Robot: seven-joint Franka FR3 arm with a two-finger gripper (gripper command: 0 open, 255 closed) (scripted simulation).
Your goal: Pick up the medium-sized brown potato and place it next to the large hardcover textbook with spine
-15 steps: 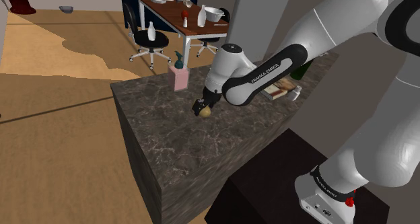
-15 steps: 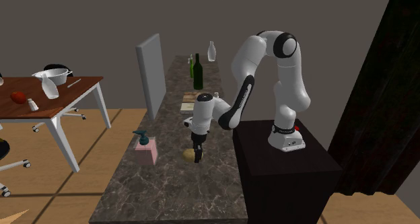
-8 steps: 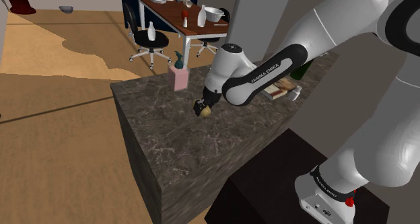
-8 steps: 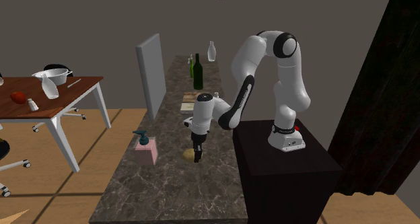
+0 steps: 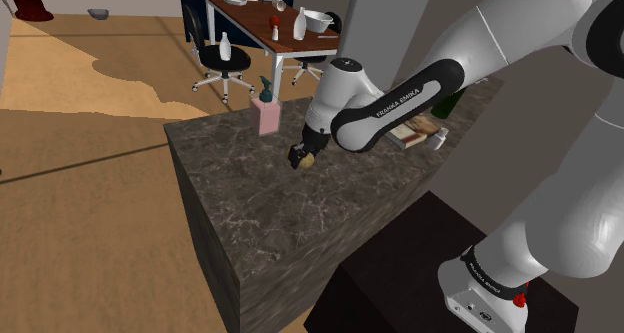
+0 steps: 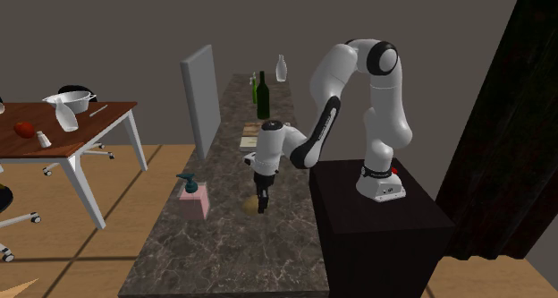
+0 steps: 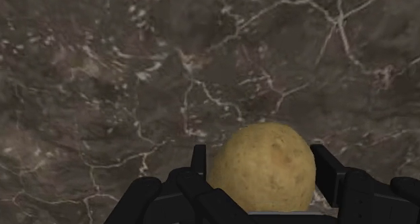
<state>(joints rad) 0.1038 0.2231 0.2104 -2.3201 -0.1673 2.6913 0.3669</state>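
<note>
Dark veined marble counter [image 5: 250, 211] runs the length of the scene, and just above it the round tan potato [image 7: 266, 165] sits clasped between the two black fingers [image 7: 197, 157] of the gripper [image 7: 261, 159], one pressed on each side. In the shoulder view the potato [image 5: 309, 162] hangs near the counter's middle, a little higher than a second ago; the gripper [image 5: 300, 158] has lifted with it and the forearm has tilted up slightly. Nothing else on the counter has shifted.

A pink soap dispenser [image 5: 267, 116] stands just beyond the gripper toward the shoulder view's left. The textbook [image 5: 418, 133] lies flat farther along the counter to the shoulder view's right, well apart from the potato and partly covered by the arm. In the second exterior view the book [image 6: 250, 141] shows behind the wrist, with a green bottle [image 6: 262, 95] beyond it; there the potato is hard to make out beside the black gripper [image 6: 262, 200].
</note>
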